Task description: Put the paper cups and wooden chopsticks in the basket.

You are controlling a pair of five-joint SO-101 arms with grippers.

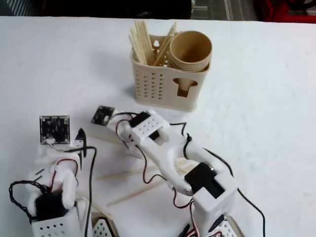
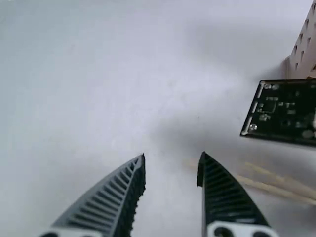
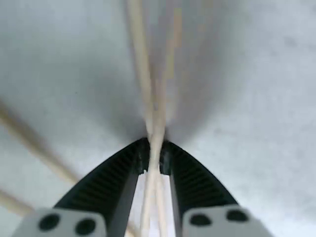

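Note:
A cream perforated basket [image 1: 163,89] stands at the back of the table, with stacked paper cups [image 1: 191,49] and several wooden chopsticks [image 1: 140,42] upright in it. My right gripper [image 3: 154,154] is shut on a pair of chopsticks [image 3: 140,74] that cross between its fingertips, low over the table. More chopsticks [image 1: 131,173] lie on the table beside the right arm. My left gripper [image 2: 170,165] is open over bare table, left of the lying chopsticks [image 2: 269,185]. In the high view its dark fingers [image 1: 80,137] sit at the lower left.
The right arm's camera board [image 2: 284,111] hangs close to my left gripper, with the basket's corner [image 2: 302,52] behind it. Red and black cables [image 1: 143,168] trail along the right arm. The white table [image 1: 266,123] is open to the right and far left.

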